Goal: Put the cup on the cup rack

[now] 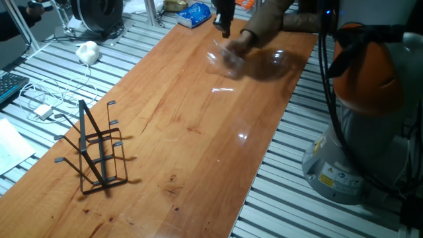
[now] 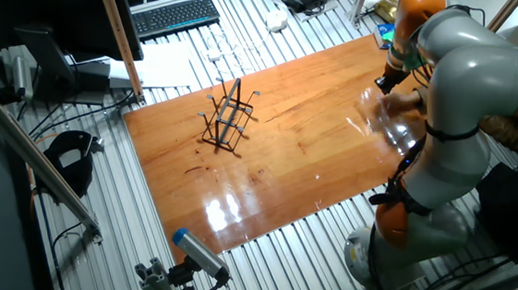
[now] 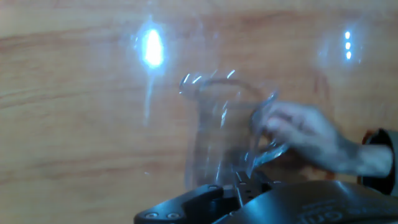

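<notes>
The cup (image 1: 225, 59) is a clear tumbler at the far end of the wooden table, blurred and with a person's hand (image 1: 242, 41) on it. In the hand view the cup (image 3: 221, 130) fills the middle, the person's hand (image 3: 308, 135) touching its right side. My gripper (image 1: 223, 25) hangs dark just above and behind the cup, not touching it; its fingers are closed. Its housing (image 3: 249, 202) and fingers show in the hand view. The cup rack (image 1: 96, 151), black thin wire with pegs, stands at the near left, far from the cup (image 2: 379, 117).
A brown-sleeved arm (image 1: 277, 14) reaches in from the far end. The robot's orange and grey base (image 1: 360, 99) stands off the table's right edge. A blue packet (image 1: 193, 13), a white object (image 1: 87, 51), cables and a keyboard (image 2: 175, 15) lie around the table.
</notes>
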Action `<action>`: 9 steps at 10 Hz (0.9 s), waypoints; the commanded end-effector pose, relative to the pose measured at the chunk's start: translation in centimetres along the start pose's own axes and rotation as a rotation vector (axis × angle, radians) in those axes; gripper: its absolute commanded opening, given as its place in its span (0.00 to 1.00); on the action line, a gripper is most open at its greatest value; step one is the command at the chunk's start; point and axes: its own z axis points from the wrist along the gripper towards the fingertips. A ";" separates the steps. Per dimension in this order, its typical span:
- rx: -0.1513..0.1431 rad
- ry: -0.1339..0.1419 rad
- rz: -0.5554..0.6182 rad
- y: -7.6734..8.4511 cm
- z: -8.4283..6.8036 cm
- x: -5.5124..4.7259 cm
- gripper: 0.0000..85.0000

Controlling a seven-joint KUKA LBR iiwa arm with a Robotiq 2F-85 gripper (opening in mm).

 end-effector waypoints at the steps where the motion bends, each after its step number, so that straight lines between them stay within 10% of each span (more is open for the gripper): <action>1: -0.008 0.000 -0.015 -1.1 0.3 -1.3 0.20; 6: -0.026 0.017 -0.079 -5.4 -1.0 -6.6 0.20; 9: -0.012 0.011 -0.070 -5.0 -1.4 -8.4 0.20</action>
